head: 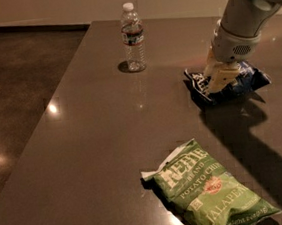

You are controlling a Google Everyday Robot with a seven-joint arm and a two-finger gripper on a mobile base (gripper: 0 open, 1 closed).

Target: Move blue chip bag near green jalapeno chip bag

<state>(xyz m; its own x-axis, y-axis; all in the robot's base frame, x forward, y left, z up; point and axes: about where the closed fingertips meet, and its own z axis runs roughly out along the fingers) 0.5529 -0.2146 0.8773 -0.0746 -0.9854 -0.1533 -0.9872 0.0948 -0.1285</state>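
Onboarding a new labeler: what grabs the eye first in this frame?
The gripper is down on the blue chip bag, far right on the table. The green jalapeno chip bag lies flat at the front edge, apart from it; a water bottle stands upright at the back.

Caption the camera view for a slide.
Gripper at the blue chip bag on the table; green jalapeno chip bag nearer the camera, water bottle upright farther back.

Upright clear water bottle point(133, 37), white-capped, near the far edge of a dark table point(85, 155)
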